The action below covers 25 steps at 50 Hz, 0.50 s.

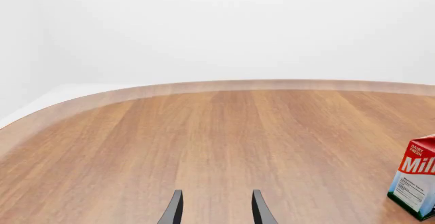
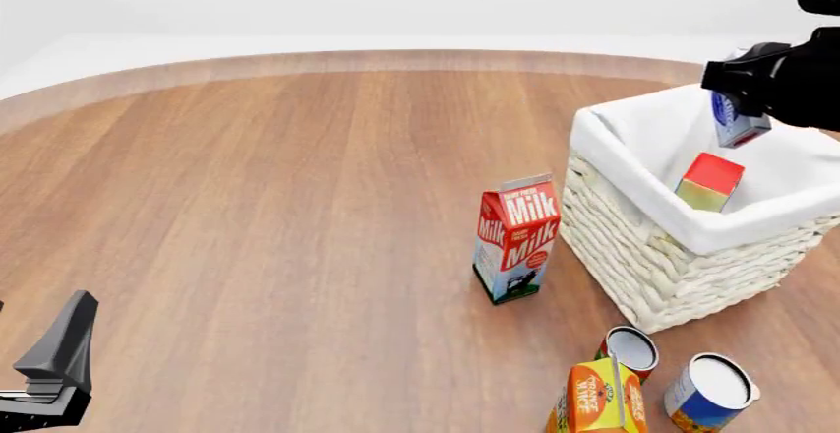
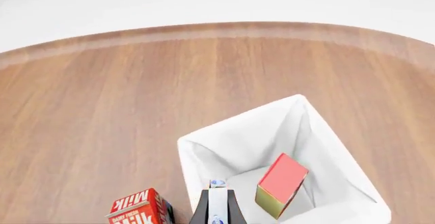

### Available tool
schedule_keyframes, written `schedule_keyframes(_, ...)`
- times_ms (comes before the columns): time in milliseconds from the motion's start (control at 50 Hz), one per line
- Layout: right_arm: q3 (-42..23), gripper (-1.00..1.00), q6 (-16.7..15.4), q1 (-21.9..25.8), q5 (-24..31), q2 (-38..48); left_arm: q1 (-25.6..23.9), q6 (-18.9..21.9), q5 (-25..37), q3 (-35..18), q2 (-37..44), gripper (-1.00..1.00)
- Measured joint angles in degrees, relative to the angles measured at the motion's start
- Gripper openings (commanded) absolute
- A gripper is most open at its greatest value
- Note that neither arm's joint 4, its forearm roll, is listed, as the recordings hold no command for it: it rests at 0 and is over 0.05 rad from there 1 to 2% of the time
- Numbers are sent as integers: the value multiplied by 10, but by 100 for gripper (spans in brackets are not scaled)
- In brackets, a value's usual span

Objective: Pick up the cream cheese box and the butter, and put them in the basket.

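The basket [image 2: 656, 256] stands at the right of the table, and the right wrist view looks down into its white liner [image 3: 224, 152]. The butter [image 2: 709, 182] leans on end inside it, red face up [image 3: 282, 180]. Over the basket's far side my right gripper [image 2: 743, 108] is shut on the cream cheese box [image 2: 739, 126], a small white and blue box held between the fingers [image 3: 217, 206]. My left gripper [image 2: 53, 379] sits low at the near left corner, far from the basket. It is open, with nothing but bare wood between its fingers [image 1: 174, 210].
A red Milk carton [image 2: 516, 239] stands upright just left of the basket, also visible in the left wrist view [image 1: 416, 182]. Two closed cans [image 2: 631, 349] [image 2: 710, 390] and an orange juice carton [image 2: 597, 400] sit in front of the basket. The table's curved edge [image 2: 393, 59] runs along the back.
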Motion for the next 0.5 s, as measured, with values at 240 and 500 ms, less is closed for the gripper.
schedule_keyframes(240, 15, -100, 0, 0, -16, 16, 0, 0, 0, 0, 0, 100)
schedule_keyframes(500, 34, -100, 1, 0, -34, 29, 0, 0, 0, 0, 0, 100)
